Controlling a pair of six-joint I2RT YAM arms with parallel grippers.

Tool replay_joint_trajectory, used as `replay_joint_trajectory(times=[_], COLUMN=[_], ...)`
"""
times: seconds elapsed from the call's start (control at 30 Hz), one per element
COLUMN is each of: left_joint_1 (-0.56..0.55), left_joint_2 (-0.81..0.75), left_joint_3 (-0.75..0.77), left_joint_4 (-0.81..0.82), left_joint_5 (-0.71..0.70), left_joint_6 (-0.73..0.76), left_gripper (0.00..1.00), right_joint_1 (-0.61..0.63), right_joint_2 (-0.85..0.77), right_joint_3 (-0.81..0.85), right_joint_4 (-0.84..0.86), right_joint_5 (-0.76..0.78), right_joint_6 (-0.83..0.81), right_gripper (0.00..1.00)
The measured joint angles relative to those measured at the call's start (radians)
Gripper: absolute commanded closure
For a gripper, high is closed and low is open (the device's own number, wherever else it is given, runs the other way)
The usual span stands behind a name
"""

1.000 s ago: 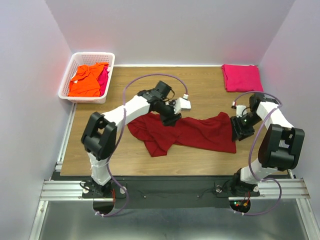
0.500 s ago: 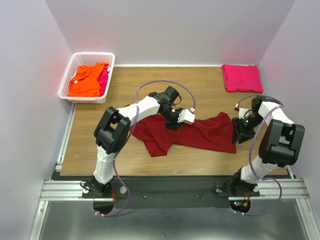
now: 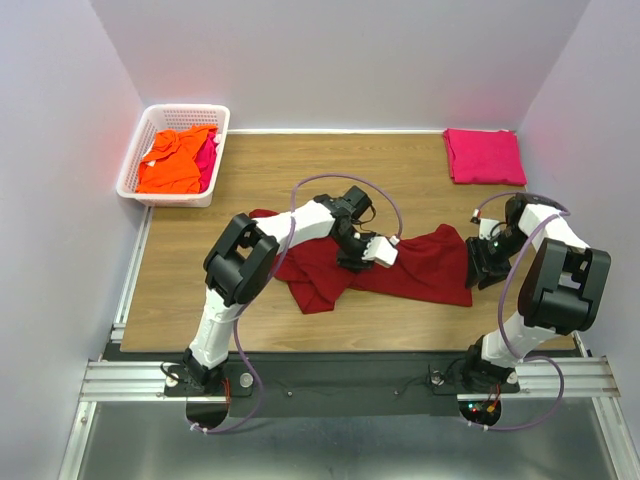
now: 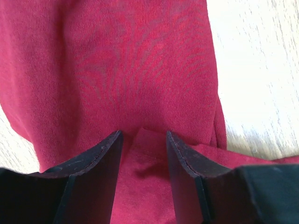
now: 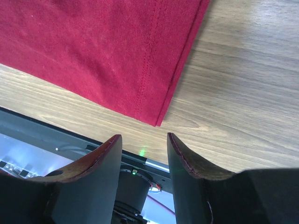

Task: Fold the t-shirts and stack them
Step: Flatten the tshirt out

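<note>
dark red t-shirt (image 3: 428,266): soft, limp, light; i'd pinch the hem corner. left fingers (image 4: 96,161) parted astride a fold, right fingers (image 5: 189,158) parted, empty.

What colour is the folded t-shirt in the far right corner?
The folded t-shirt is magenta-pink, clearest in the top external view.

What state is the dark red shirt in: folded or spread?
Spread, not folded: the dark red shirt lies loosely across the table, bunched at one end.
</note>
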Motion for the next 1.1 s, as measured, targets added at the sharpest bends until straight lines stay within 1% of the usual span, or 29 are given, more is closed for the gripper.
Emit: replay_joint_trajectory(times=[0.03, 0.07, 0.13, 0.37, 0.53, 0.67, 0.7, 0.73, 0.8, 0.87, 0.93, 1.03, 1.1], left_joint_1=[0.000, 0.000, 0.000, -0.003, -0.006, -0.006, -0.006, -0.006, -0.006, -0.005, 0.003, 0.031, 0.089], left_joint_2=[0.001, 0.002, 0.002, -0.001, -0.035, -0.078, -0.083, -0.101, -0.120, -0.129, -0.130, -0.130, -0.130], left_joint_3=[0.000, 0.001, 0.002, -0.001, -0.039, -0.051, -0.051, -0.051, -0.051, -0.051, -0.044, -0.012, 0.039], left_joint_4=[-0.003, -0.005, -0.010, -0.014, 0.002, 0.010, 0.013, 0.016, 0.019, 0.018, 0.012, -0.011, -0.031], left_joint_5=[-0.001, -0.001, -0.002, -0.007, -0.011, -0.012, -0.012, -0.012, -0.011, -0.011, -0.011, -0.004, 0.011], left_joint_6=[0.005, 0.010, 0.021, 0.034, 0.039, 0.039, 0.039, 0.039, 0.037, 0.029, 0.014, -0.034, -0.075], left_gripper=[0.51, 0.57, 0.61, 0.66, 0.68, 0.81, 0.87, 0.90, 0.96, 1.00, 1.00, 1.00, 1.00], right_joint_1=[0.000, 0.000, 0.000, -0.005, -0.006, -0.006, -0.006, -0.006, -0.006, -0.006, -0.006, -0.006, -0.006], right_joint_2=[0.000, 0.000, 0.001, 0.010, 0.020, 0.021, 0.022, 0.022, 0.022, 0.022, 0.018, -0.003, -0.029], right_joint_3=[0.000, 0.000, 0.000, 0.001, 0.002, 0.002, 0.002, 0.002, 0.004, 0.011, 0.024, 0.042, 0.058], right_joint_4=[0.000, -0.001, -0.001, -0.002, -0.003, -0.003, -0.003, -0.004, -0.011, -0.026, -0.040, -0.058, -0.074], right_joint_5=[0.000, 0.000, 0.000, 0.000, 0.000, -0.001, -0.002, -0.003, -0.010, -0.018, -0.023, -0.024, -0.023], right_joint_6=[0.000, 0.000, 0.000, -0.001, -0.005, -0.010, -0.013, -0.016, -0.027, -0.046, -0.073, -0.110, -0.138], right_gripper=[0.51, 0.51, 0.51, 0.51, 0.51, 0.51, 0.51, 0.51, 0.50, 0.46, 0.43, 0.42, 0.41])
